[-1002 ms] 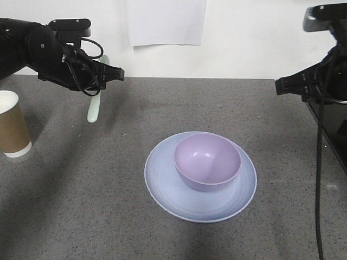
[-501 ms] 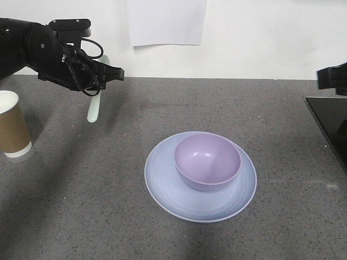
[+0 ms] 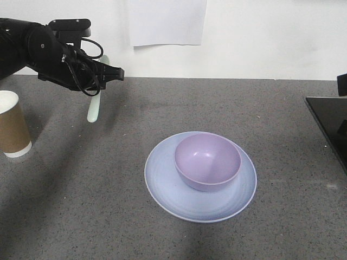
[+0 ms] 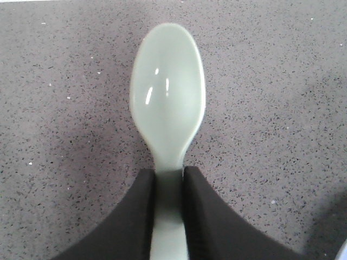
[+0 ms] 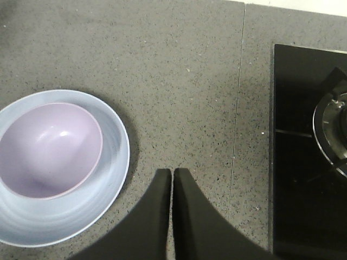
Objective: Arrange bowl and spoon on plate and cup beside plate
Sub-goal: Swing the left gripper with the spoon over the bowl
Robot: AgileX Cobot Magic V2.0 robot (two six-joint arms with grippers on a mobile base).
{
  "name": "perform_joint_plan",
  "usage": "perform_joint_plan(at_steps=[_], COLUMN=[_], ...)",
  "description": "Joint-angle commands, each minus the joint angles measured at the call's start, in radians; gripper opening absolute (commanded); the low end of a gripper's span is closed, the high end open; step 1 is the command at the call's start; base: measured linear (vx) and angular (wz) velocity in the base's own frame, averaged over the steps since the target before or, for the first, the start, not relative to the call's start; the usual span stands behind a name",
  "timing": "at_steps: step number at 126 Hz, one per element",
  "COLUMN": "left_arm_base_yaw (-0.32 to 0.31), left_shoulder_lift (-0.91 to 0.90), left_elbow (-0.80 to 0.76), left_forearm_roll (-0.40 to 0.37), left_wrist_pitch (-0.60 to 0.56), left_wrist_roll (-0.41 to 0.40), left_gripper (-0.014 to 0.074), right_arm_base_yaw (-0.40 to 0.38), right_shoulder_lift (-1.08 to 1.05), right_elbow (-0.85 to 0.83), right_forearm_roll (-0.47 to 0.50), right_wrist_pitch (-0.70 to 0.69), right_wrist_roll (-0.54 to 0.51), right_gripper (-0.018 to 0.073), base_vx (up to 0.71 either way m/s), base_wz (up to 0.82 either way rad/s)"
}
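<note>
Left wrist: left tool pinching pale mint spoon, glossy oval scoop.

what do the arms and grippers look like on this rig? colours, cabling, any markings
Left arm: matte black, bulky rounded links, with a black box-shaped module on top near the wrist and thin black cables looping beside it. Left gripper: two black fingers with curved outer edges and a finely ribbed texture. Right gripper: matching black tapered fingers. No markings visible.
</note>
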Motion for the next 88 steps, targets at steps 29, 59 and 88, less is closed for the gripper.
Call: perform_joint_plan(at_steps=[29, 59, 88], left_arm_base_yaw=[-0.001, -0.001, -0.001], left_shoulder_lift=[-0.052, -0.052, -0.052], left_elbow=[-0.033, -0.033, -0.033], left_forearm_roll=[0.000, 0.000, 0.000], left_wrist_pitch=[-0.057, -0.061, -0.111], left_wrist_roll=[-0.003, -0.003, -0.003], left_gripper=[-0.0006, -0.0006, -0.0006], right_arm_base_yaw=[-0.005, -0.005, -0.005], right_shoulder_lift=[-0.013, -0.013, -0.013], right_elbow=[-0.027, -0.027, -0.027], right_forearm_roll=[-0.014, -0.014, -0.014], right_wrist_pitch=[-0.040, -0.040, -0.040], right_wrist_roll=[-0.007, -0.007, -0.007], right_gripper=[-0.0001, -0.0001, -0.0001], base_vx=[0.00, 0.00, 0.00], base_wz=[0.00, 0.00, 0.00])
